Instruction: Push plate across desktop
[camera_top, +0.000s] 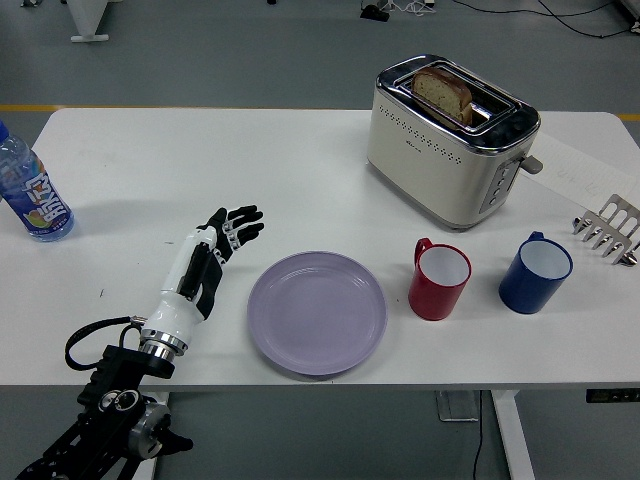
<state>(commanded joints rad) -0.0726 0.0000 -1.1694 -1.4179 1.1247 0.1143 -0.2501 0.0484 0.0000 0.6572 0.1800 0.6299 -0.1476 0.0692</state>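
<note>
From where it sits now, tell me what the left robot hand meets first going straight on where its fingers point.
The toaster: the left robot hand points mostly right over bare table, passing beyond the purple plate.

Grey floor (200, 50) — cables (560, 15) — white table (150, 170).

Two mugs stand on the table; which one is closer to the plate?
The red mug, just right of the purple plate. The blue mug stands farther right, beyond the red one.

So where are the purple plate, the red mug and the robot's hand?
purple plate (316, 312), head view, centre of its flat well.
red mug (438, 284), head view, outer wall below the rim.
left hand (205, 257), head view, back of the hand.
</note>
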